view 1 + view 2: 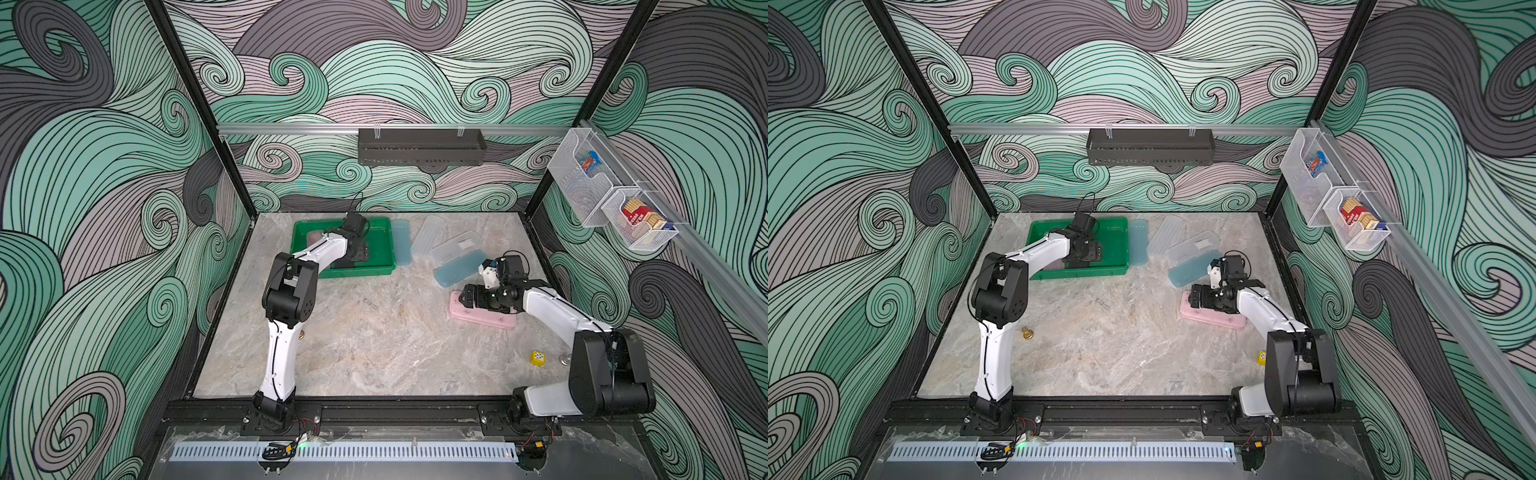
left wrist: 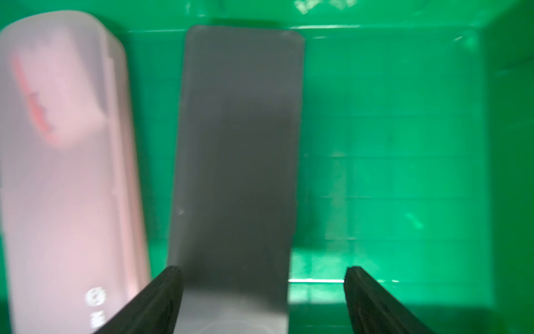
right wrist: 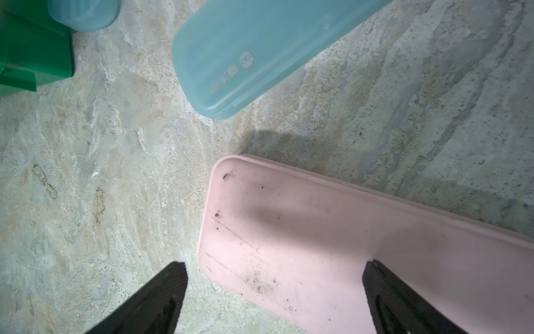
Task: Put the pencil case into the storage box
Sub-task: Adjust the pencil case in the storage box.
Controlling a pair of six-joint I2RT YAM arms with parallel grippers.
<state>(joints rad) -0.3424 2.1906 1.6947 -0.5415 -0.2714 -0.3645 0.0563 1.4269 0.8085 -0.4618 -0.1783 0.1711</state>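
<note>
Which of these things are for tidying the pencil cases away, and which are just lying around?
For the job: green storage box; pink pencil case on the table; blue pencil case; grey pencil case, already in the box.
Just lying about: yellow cube; small brass piece; black trough; white wire bins.

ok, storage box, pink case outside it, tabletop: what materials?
Storage box: likely hard plastic, glossy; sharp glints, moulded floor grid. Pink case outside it: opaque plastic, matte, scuffed; moulded raised rim. Tabletop: veined stone look, matte; real stone or printed laminate, cannot tell.
</note>
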